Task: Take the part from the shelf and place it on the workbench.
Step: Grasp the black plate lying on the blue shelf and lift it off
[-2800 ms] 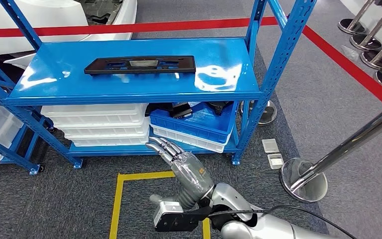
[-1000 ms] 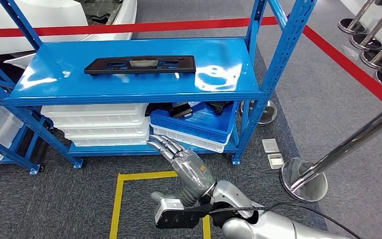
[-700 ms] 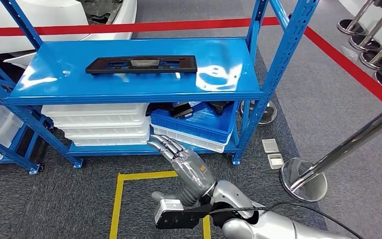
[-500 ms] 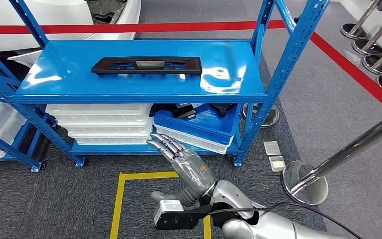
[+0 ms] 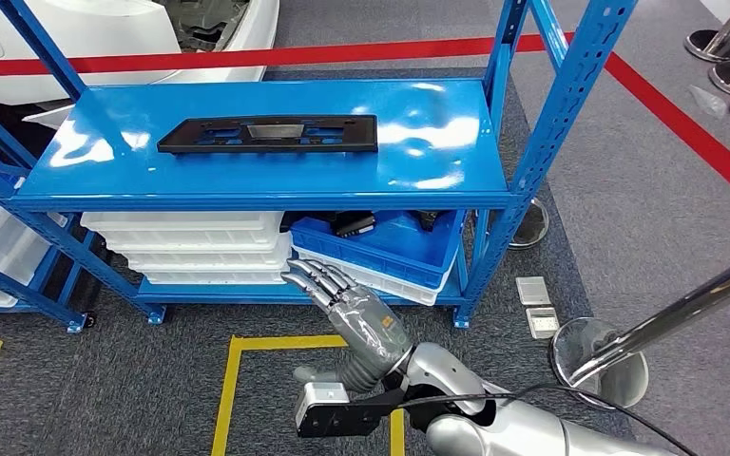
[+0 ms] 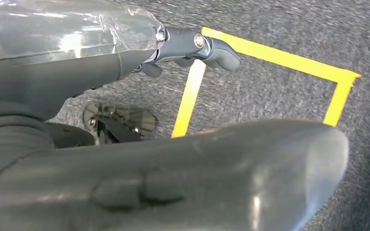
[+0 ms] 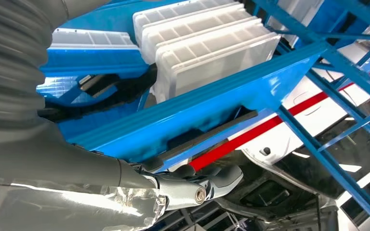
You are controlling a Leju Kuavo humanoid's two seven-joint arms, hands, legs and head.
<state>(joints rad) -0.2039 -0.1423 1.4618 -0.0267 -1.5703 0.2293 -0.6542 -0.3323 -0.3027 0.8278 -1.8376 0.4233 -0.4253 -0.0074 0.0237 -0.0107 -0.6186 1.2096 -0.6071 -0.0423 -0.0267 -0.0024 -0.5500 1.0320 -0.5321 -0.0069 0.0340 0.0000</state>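
Comparing with earlier views, the whole scene is seen shifted by camera motion; the part [image 5: 268, 134] lies untouched on the shelf [image 5: 437, 142] at twelve o'clock, the right hand [image 5: 337, 299] released, empty; the left hand's [image 6: 173, 178] state cannot be told.

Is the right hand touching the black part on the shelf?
Apart. In the head view the right hand hangs low in front of the shelf's bottom level, fingers extended, while the black part lies flat on the blue shelf top, well above it.

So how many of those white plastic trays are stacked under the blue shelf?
3 white trays are stacked on the lower shelf, left side, beside a blue bin. Another white one lies under that bin. More may be hidden behind.
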